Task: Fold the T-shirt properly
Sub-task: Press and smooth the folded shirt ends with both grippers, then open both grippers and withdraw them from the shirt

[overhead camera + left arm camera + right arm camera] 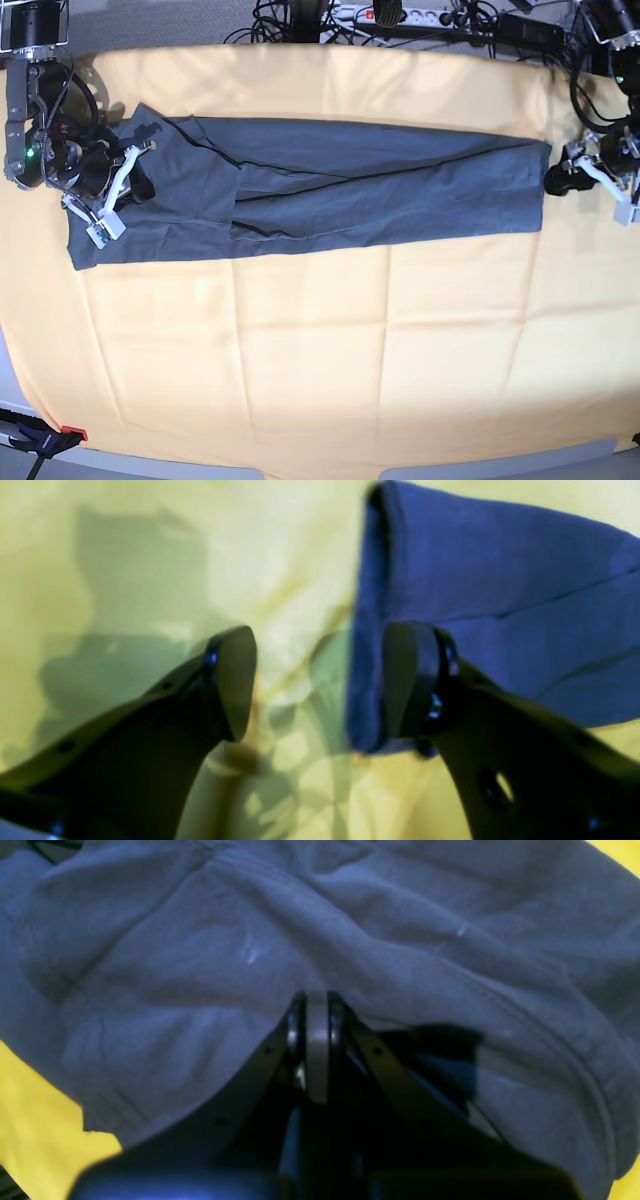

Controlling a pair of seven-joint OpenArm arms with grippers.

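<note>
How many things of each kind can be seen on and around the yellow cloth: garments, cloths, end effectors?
Garments: 1, the T-shirt, folded into a long band.
Cloths: 1, the yellow cloth under it.
End effectors: 2, the left end effector open at the shirt's edge, and the right end effector shut on the fabric.
Total: 4.

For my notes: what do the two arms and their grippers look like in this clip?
Both arms are black metal with exposed cabling. The right gripper and left gripper show white parts in the base view; wrist views show dark, rounded pads on tapering black jaws with small holes.
</note>
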